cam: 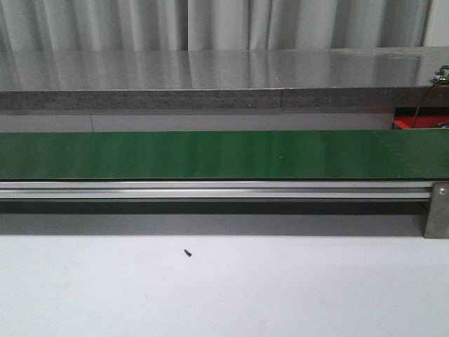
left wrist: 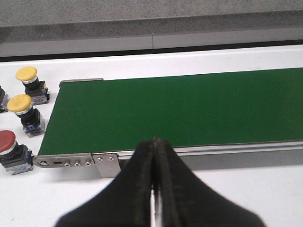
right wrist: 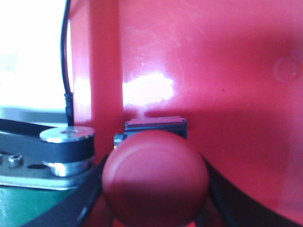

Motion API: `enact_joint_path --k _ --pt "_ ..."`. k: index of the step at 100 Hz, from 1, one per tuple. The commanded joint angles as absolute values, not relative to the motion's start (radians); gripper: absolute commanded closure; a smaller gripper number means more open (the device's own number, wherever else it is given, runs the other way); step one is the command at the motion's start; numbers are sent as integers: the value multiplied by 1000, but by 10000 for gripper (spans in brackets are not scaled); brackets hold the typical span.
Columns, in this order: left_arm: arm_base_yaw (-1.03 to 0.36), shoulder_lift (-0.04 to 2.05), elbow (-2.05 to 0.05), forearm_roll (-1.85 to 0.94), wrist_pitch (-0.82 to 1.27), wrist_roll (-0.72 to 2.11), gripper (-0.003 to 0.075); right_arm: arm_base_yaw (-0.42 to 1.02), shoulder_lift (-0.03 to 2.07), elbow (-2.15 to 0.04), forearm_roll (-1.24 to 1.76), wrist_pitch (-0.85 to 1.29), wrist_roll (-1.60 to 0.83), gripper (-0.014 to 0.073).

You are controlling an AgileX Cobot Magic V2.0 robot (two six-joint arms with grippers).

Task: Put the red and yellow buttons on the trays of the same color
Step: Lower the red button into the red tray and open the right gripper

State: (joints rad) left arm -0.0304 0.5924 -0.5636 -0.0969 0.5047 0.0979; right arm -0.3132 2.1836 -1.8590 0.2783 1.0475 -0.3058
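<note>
Right hand [right wrist: 154, 208] grips red button [right wrist: 155, 177] over red tray [right wrist: 213, 71].

Red button [right wrist: 155, 177] close-up and blurred between the right fingers [right wrist: 87, 201], its lower part cropped, red tray [right wrist: 213, 71] running past the top and right edges, dark button [left wrist: 2, 98] beyond the left fingers [left wrist: 137, 189] half cut off.

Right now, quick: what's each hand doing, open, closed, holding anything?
Left hand: closed, holding nothing, above the near edge of the green belt.
Right hand: closed on a red button, over the red tray.
</note>
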Motion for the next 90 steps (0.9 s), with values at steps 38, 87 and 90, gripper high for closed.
enact_joint_path --k 38,87,90 --pt "-34 593 -591 -100 425 96 740 -313 2154 -1895 265 1081 -320 207" --pt "-34 593 -591 -100 425 96 740 -314 2106 -1988 265 1138 -313 116" --pt "-34 593 -591 -100 425 96 740 -314 2099 -2000 265 1145 -312 116"
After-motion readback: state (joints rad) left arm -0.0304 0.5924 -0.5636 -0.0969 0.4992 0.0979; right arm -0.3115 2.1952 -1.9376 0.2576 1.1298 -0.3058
